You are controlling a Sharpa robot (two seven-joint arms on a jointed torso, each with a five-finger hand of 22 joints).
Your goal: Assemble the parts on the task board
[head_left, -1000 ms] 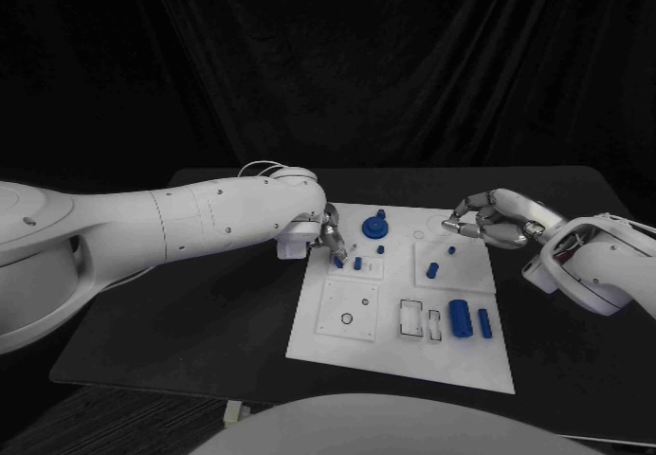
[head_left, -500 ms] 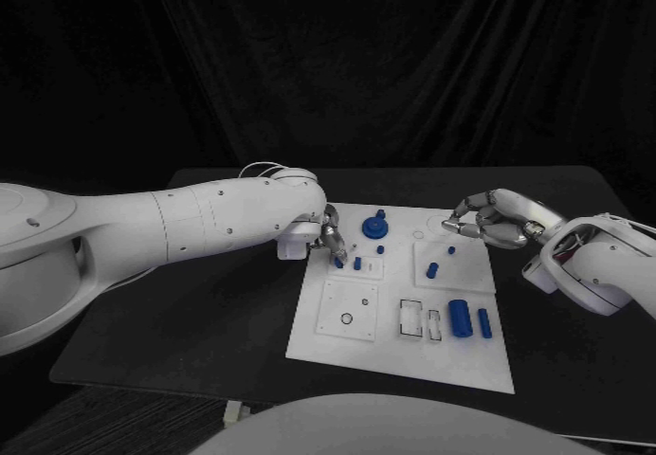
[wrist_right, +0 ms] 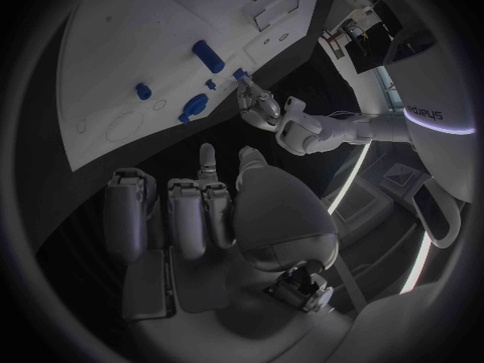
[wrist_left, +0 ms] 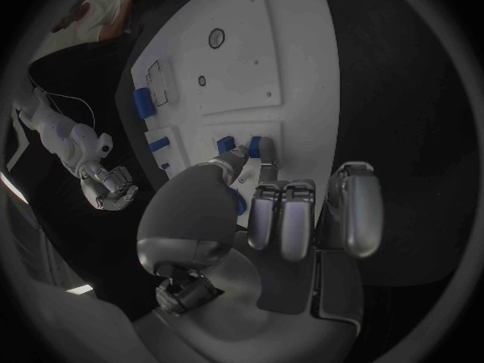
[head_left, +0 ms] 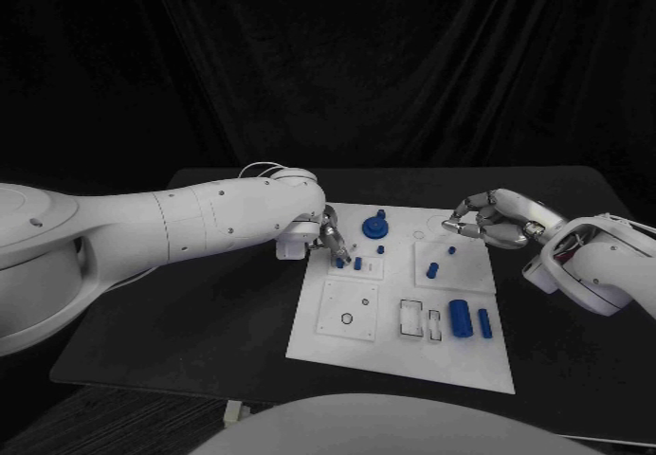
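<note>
At task board [head_left: 410, 313] far-left — left robot hand [head_left: 328, 237] w/ fingertips on blue peg [head_left: 337, 254].

The task board [head_left: 410, 360] is lying mid-desk [head_left: 205, 322], the left hand [head_left: 328, 235] hovering at its far-left corner, the right hand [head_left: 495, 218] at its far-right.

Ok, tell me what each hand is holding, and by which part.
The left hand pinches a small blue part at its end, over the task board. The right hand holds nothing, fingers curled.
</note>
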